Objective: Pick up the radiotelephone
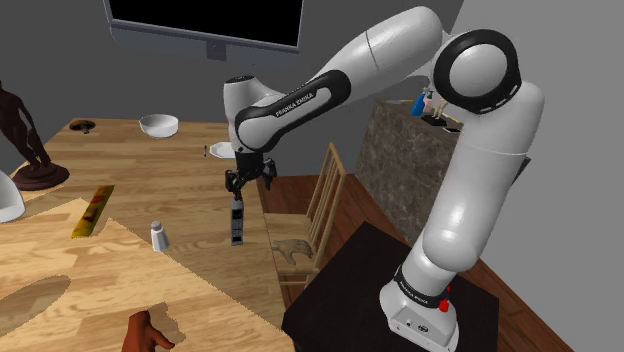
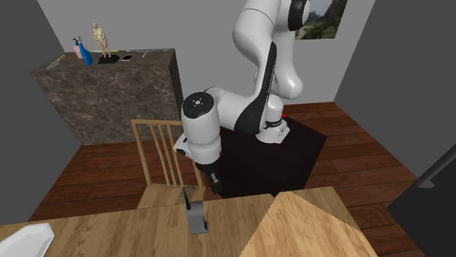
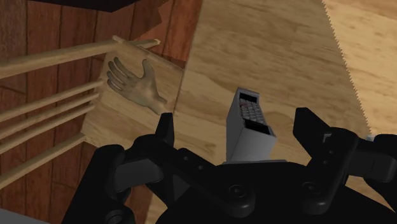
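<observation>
Gripper (image 3: 236,121) fingers stand apart, the grey radiotelephone (image 3: 249,130) between them untouched, over the wooden table (image 3: 267,51); a hand-shaped figure (image 3: 137,83) lies on the chair seat (image 3: 114,124).

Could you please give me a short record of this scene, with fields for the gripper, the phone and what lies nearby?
gripper: open, over the table near the chair
radiotelephone: grey, upright, between the fingers, untouched by them
held: no
on table: white bowl, small shaker
on chair seat: hand model
</observation>
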`<action>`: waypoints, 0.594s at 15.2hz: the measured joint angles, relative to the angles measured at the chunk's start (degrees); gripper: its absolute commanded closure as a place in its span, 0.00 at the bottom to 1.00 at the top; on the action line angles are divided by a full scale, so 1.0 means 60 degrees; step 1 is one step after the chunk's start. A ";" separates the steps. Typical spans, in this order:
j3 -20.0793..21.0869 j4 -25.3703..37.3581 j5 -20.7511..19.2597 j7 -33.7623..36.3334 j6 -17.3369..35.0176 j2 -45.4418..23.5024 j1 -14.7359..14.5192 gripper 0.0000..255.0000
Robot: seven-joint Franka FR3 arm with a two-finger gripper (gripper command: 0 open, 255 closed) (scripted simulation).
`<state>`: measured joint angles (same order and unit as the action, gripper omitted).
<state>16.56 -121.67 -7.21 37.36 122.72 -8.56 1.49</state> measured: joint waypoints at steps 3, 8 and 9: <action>-0.0100 0.0667 -0.0320 0.0641 0.0247 -0.0973 -0.0129 0.00; -0.0377 0.1917 -0.0760 0.1351 0.0534 -0.2560 -0.0350 0.00; -0.0395 0.1903 -0.0795 0.1407 0.0639 -0.2656 -0.0371 0.00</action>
<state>14.18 -110.25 -11.98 45.81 126.55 -24.50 -0.73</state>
